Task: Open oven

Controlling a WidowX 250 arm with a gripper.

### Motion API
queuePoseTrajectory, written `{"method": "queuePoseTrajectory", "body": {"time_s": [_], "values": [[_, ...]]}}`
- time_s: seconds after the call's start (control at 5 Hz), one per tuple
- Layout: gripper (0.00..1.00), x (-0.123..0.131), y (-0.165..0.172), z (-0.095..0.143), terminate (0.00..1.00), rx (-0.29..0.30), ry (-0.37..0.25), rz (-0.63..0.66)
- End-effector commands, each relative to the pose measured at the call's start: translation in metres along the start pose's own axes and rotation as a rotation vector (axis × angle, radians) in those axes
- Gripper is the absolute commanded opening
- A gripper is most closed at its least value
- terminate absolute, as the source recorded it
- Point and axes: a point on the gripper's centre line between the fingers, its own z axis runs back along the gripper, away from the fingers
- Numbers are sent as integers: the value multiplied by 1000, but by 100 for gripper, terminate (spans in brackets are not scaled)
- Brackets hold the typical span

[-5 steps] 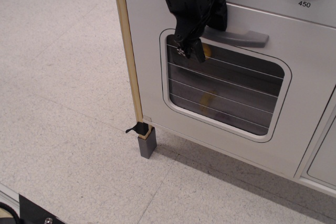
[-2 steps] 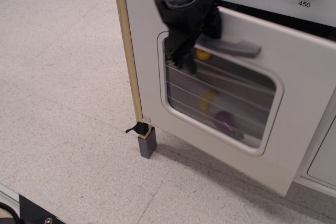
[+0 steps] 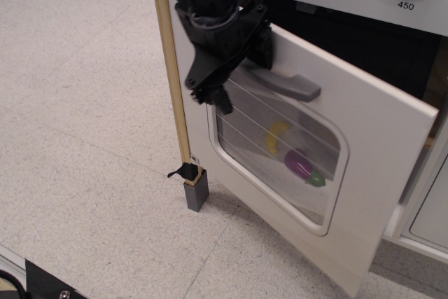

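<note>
The oven (image 3: 308, 173) door tilts open, dark cavity showing above it. The gripper (image 3: 210, 92) hangs beside the grey handle (image 3: 290, 87); its jaws are open.

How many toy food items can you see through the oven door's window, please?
2. A yellow item sits near the middle of the window of the oven door, and a purple item with a green tip lies lower right of it. Others may be hidden inside.
</note>
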Motion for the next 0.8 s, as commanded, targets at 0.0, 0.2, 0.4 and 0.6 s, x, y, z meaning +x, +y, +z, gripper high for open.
{"method": "queuePoseTrajectory", "body": {"time_s": [0.0,0.2,0.4,0.6], "values": [[100,41,26,25,0,25,65,-85],[100,35,9,47,0,12,102,-102],[100,26,-11,64,0,0,169,-86],[100,12,-28,78,0,-34,201,-86]]}}
